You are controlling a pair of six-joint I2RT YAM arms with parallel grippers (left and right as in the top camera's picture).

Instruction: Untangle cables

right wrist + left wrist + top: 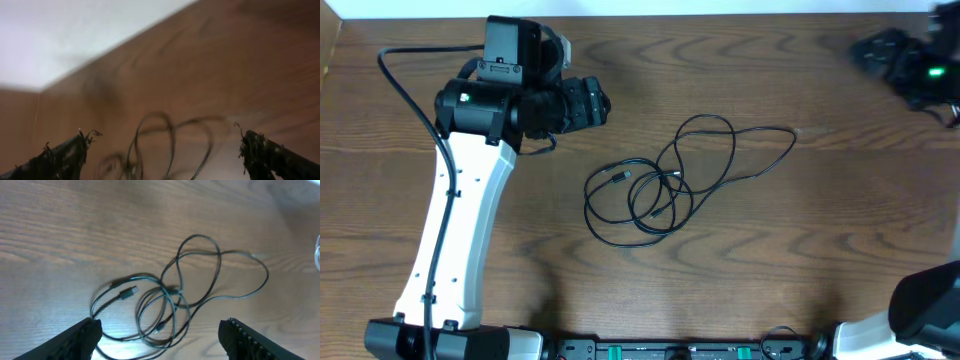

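The left gripper (160, 326) stood wide open with nothing between its jaws. In the left wrist view its two dark fingers (75, 340) framed the bottom corners, with bare wood and cord showing across the gap. From overhead the same gripper (588, 103) sat well apart from the tangle, touching none of it.

Ahead of those fingers and between them lay the cables (175, 292), thin dark cords looped over one another on the wooden table (800, 260). How many separate cords made up the knot could not be told. The tightest crossings lay in the middle of the gap. A rounder loop with a small plug end (131, 291) lay toward the finger on the left of the view, and its outer curve passed just beside that fingertip in the picture. A second plug end (159, 328) lay low in the gap, nearer the fingers. Toward the other finger a long, loose loop (250, 277) reached out and away, flat on the wood.

The right gripper (165, 137) was also spread wide and held nothing. Its fingers (60, 160) showed at the bottom corners of a blurred right wrist view, their tips ragged at the edge. Between them, and well ahead, the cables appeared as soft dark arcs (160, 135) on the table, clear of both tips. From overhead this gripper was only a dark, blurred shape (885, 52) far from the tangle.
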